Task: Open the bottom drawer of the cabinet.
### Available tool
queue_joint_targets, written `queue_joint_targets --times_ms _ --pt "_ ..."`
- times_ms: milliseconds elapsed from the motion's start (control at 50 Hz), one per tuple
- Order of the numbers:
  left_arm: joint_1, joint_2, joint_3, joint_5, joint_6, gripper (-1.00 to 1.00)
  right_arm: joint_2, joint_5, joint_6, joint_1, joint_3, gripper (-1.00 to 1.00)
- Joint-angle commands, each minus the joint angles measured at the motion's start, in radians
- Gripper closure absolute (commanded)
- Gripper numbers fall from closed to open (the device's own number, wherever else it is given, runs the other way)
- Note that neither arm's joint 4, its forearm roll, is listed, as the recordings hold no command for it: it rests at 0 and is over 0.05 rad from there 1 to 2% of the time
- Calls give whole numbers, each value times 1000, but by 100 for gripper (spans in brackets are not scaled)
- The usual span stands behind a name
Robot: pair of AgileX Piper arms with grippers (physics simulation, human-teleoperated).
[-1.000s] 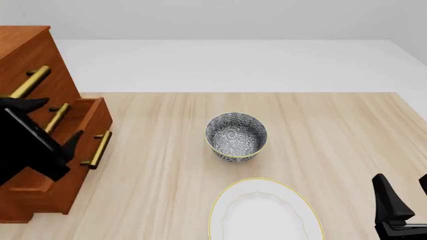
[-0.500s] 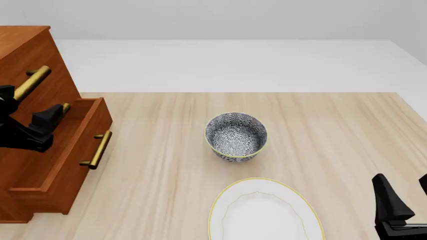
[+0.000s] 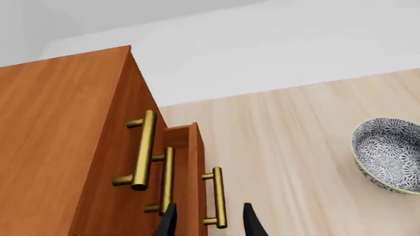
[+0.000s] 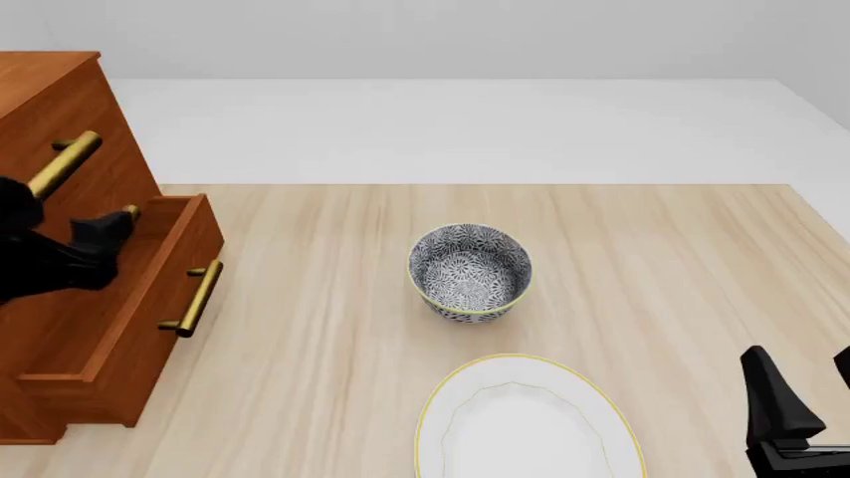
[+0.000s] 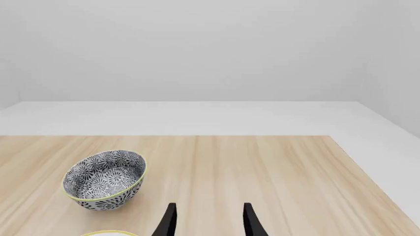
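So the bottom drawer (image 4: 126, 319) is already sticking out from the cabinet (image 4: 54, 110) over on the left side of the bench (image 4: 664, 259), with the middle drawer (image 4: 179, 224) shut above it and the top one flush. I'd call the pull step pretty much done, or close to it; whether it counts as open enough is a judgement call, I'd guess a bit more travel wouldn't hurt. My left pincer (image 3: 208, 221) has its two black fingers apart with nothing between them, and in the left wrist view the lowest handle (image 3: 217, 196) sits just ahead of the gap, not gripped. From the front view the left pincer hangs up by the middle drawer's edge, above the bottom one. If more opening is wanted, the next move needs me to drop down, get the fingers either side of that lowest brass bar, close, and pull straight out along the drawer's slide, not sideways, since the middle handle (image 3: 166, 179) is right next to it and easy to snag by mistake. Right pincer (image 5: 207, 219) is parked at the near right corner, fingers apart, empty. Count: one cabinet, three drawers, three brass handles, one patterned bowl (image 4: 471, 271), one white plate (image 4: 531, 423) with a yellow rim, two pincers.
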Motion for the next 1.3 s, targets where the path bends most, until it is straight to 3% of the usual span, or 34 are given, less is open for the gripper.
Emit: queue_joint_targets --times_ms 20,160,480,560,580,860,980,1300 --pt "14 39 21 -24 -78 -100 0 0 0 0 0 -100" --pt "21 45 53 -45 -62 -100 0 0 0 0 0 -100" --pt "66 119 80 -115 -128 -100 0 0 0 0 0 -100" --pt "87 142 95 -138 -86 -100 0 0 0 0 0 -100" --pt "86 146 95 -138 -112 -100 0 0 0 0 0 -100" --pt "93 198 131 -194 -105 -100 0 0 0 0 0 -100" --pt "93 217 142 -222 -63 -100 0 0 0 0 0 -100" --pt "80 297 176 -296 -94 -100 0 0 0 0 0 -100"
